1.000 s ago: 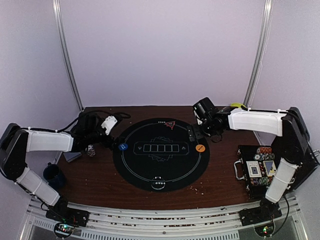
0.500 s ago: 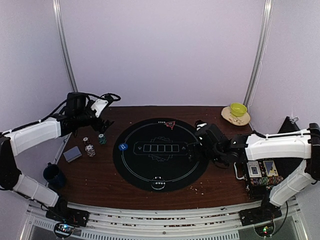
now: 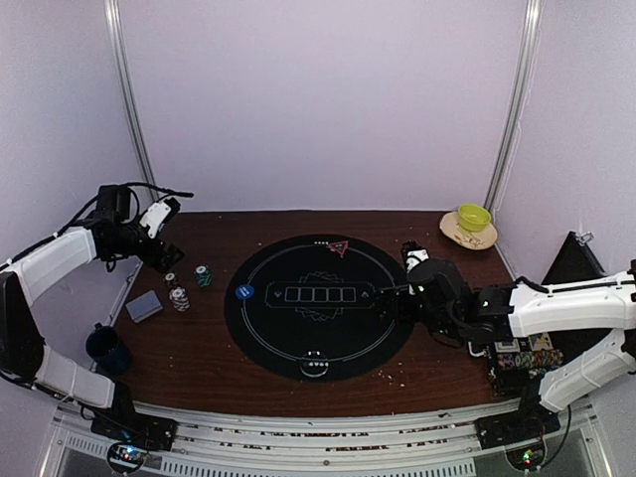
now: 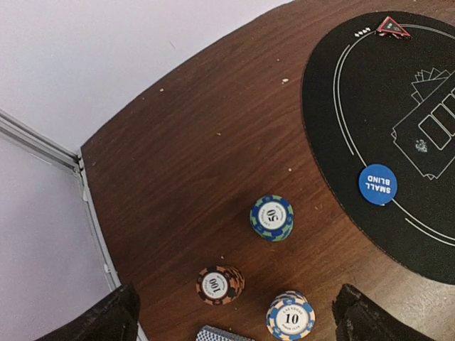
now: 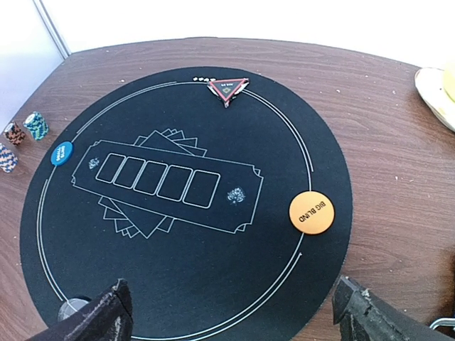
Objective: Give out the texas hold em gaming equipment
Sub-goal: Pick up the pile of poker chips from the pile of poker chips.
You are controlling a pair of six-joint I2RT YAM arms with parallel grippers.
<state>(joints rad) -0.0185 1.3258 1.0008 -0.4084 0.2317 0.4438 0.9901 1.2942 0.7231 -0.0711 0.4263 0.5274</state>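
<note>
Left claw [image 4: 234, 318] spread above chip stacks [image 4: 271, 217] near table edge [image 4: 99, 206], right claw [image 5: 238, 320] spread over mat [image 5: 185, 249]

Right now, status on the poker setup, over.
Left claw, right claw open, empty. Chip stacks beside mat; small blind button, big blind button on mat. Nothing blocking.

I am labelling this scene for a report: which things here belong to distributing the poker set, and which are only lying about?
Job: chip stacks, card deck, blue button, orange button, red triangle marker.
Lying about: yellow-green bowl, dark blue mug.
</note>
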